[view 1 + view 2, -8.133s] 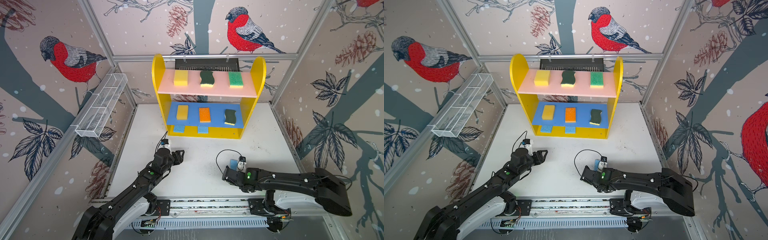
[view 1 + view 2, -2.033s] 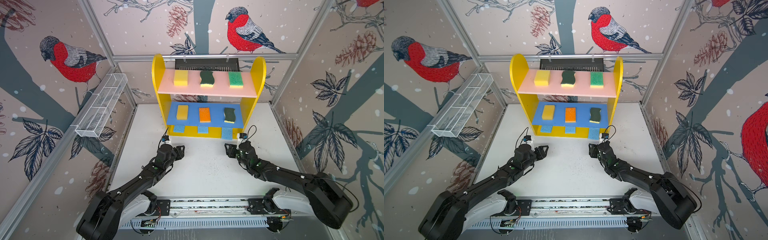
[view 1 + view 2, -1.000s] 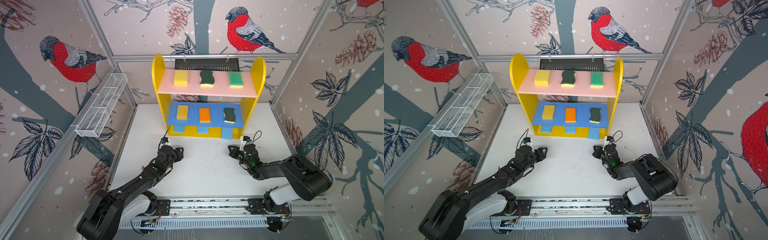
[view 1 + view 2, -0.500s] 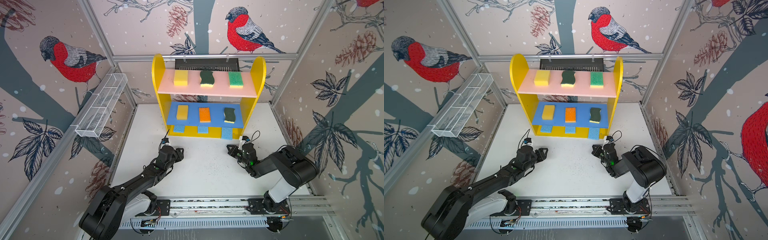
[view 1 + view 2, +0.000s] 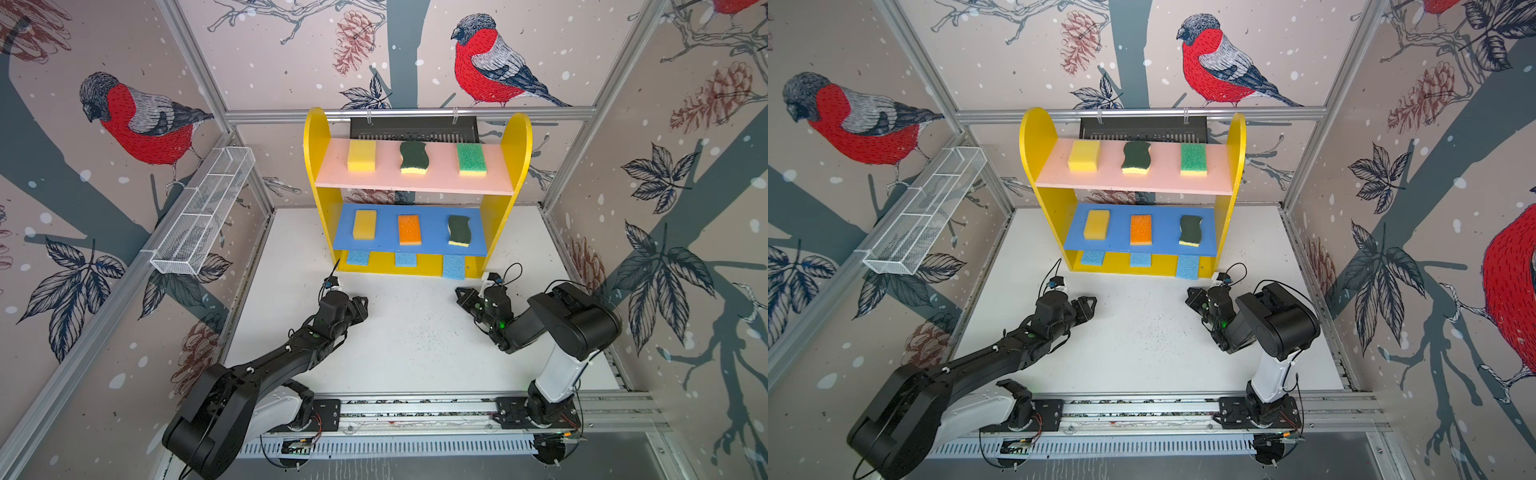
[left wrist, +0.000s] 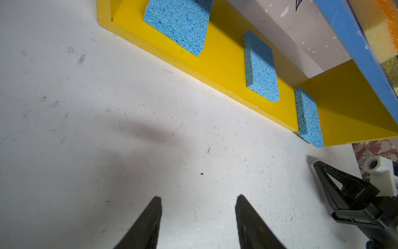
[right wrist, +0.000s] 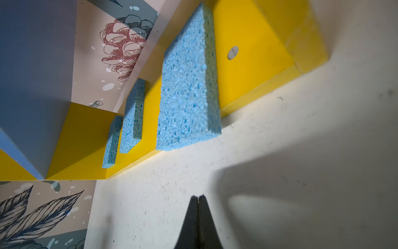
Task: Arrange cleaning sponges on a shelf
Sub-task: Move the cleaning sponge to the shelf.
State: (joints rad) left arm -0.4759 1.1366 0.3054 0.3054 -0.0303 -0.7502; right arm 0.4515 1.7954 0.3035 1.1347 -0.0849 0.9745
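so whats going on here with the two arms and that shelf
A two-armed robot is stocking the shelf with sponges, and it looks done: three sit on each level. The right-hand light-blue sponge on the bottom pokes out over the front edge. Both claws hover low in front of it: the left claw open and empty, the right claw shut on nothing.

The shelf [image 5: 314,166] stands upright at the 12 o'clock edge of the desk [image 5: 415,340]. From 9 to 3 o'clock, its pink upper board [image 5: 415,183] bears a yellow block [image 5: 361,155], a wavy dark-green sponge [image 5: 413,157] and a green-topped sponge [image 5: 471,158]. The blue middle board [image 5: 432,232] carries a second yellow block [image 5: 365,224], an orange-topped sponge [image 5: 409,229] and a second wavy sponge [image 5: 459,230]. Three light-blue sponges [image 5: 405,259] lie flat on the yellow bottom [image 5: 428,266]. The 3 o'clock light-blue sponge [image 5: 453,266] juts over the front lip towards 6 o'clock.
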